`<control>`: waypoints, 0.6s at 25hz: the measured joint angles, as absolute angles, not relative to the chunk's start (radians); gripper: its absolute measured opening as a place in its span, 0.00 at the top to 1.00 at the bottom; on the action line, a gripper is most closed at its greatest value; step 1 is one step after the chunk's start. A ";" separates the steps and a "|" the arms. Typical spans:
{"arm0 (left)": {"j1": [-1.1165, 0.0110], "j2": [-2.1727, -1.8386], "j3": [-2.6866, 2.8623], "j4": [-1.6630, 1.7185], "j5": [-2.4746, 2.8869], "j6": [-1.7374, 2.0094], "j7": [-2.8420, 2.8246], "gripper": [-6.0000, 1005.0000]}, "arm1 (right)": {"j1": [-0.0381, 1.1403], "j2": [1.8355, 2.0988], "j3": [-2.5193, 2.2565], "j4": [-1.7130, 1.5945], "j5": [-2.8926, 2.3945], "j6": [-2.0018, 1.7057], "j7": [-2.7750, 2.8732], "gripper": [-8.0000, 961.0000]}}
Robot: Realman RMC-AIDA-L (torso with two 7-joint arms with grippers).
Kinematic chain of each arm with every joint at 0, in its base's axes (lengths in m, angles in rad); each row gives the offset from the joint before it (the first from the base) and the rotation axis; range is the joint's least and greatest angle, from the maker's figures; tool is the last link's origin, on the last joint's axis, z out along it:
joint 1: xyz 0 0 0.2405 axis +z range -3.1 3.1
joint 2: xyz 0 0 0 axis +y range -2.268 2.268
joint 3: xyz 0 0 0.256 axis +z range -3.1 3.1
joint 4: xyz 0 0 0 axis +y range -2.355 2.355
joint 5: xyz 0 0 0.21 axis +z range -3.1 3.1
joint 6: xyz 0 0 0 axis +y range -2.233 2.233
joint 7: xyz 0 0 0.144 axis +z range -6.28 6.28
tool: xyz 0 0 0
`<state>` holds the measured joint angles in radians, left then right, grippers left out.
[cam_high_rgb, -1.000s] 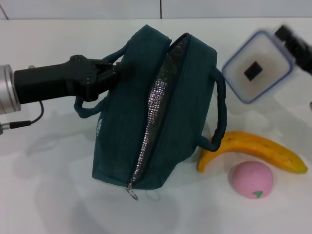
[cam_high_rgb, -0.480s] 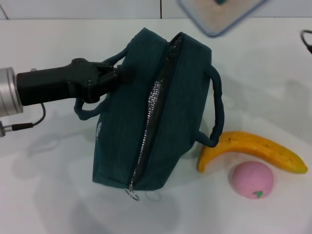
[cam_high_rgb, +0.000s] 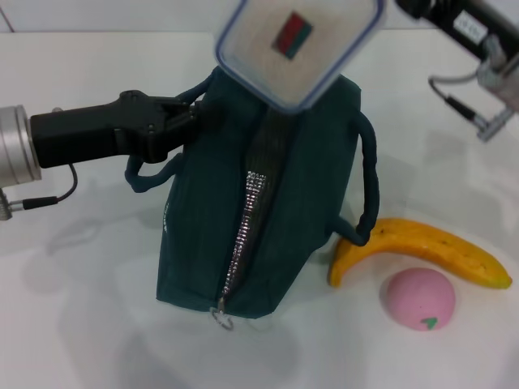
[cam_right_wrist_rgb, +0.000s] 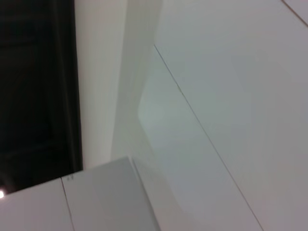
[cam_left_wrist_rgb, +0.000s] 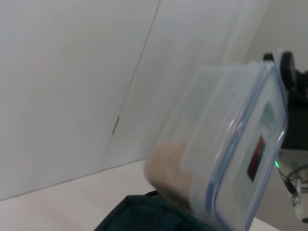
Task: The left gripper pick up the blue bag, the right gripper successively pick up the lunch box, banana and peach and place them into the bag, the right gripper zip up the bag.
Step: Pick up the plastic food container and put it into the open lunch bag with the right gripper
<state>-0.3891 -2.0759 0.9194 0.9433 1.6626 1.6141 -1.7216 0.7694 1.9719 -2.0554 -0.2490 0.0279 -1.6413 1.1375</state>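
Observation:
The dark blue bag [cam_high_rgb: 203, 211] stands on the white table with its silver-lined zip opening [cam_high_rgb: 251, 203] facing up. My left gripper [cam_high_rgb: 197, 118] is shut on the bag's left side near its handle. The clear lunch box with a blue rim [cam_high_rgb: 296, 44] hangs tilted in the air just above the far end of the opening, held at its right edge by my right gripper [cam_high_rgb: 399, 6]. It also shows in the left wrist view [cam_left_wrist_rgb: 231, 154], above the bag's edge [cam_left_wrist_rgb: 144, 216]. The banana [cam_high_rgb: 422, 243] and the pink peach [cam_high_rgb: 418, 297] lie to the right of the bag.
The bag's right handle [cam_high_rgb: 369, 186] arches toward the banana's near tip. The zip pull ring [cam_high_rgb: 220, 318] lies at the bag's near end. Cables [cam_high_rgb: 466, 109] hang from the right arm. The right wrist view shows only walls.
The lunch box has moved from the right side of the view, left and up, to just over the bag's opening. The left gripper still holds the bag, which has turned slightly.

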 joint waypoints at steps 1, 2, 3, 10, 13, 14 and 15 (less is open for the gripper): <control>-0.390 -2.075 0.919 0.943 1.664 1.608 -1.721 0.95 | 0.760 1.974 -2.055 -0.249 0.016 -1.638 1.136 0.89; -0.390 -2.075 0.919 0.942 1.665 1.604 -1.720 0.95 | 0.751 1.975 -2.055 -0.249 0.004 -1.633 1.136 0.89; -0.390 -2.074 0.919 0.942 1.666 1.600 -1.718 0.95 | 0.739 1.976 -2.055 -0.250 -0.017 -1.622 1.136 0.89; -0.392 -2.072 0.919 0.940 1.667 1.589 -1.705 0.95 | 0.722 1.980 -2.054 -0.257 -0.167 -1.541 1.164 0.89; -0.393 -2.071 0.919 0.940 1.667 1.589 -1.700 0.95 | 0.725 1.986 -2.054 -0.258 -0.204 -1.505 1.168 0.89; -0.394 -2.071 0.919 0.940 1.667 1.588 -1.699 0.95 | 0.726 1.988 -2.054 -0.258 -0.209 -1.492 1.168 0.89; -0.394 -2.071 0.919 0.940 1.667 1.588 -1.698 0.95 | 0.726 1.989 -2.054 -0.258 -0.211 -1.485 1.168 0.89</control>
<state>-0.3944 -2.0707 0.9187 0.9397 1.6674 1.5880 -1.6982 0.7257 1.9894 -2.0542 -0.2583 -0.2110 -1.4846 1.1681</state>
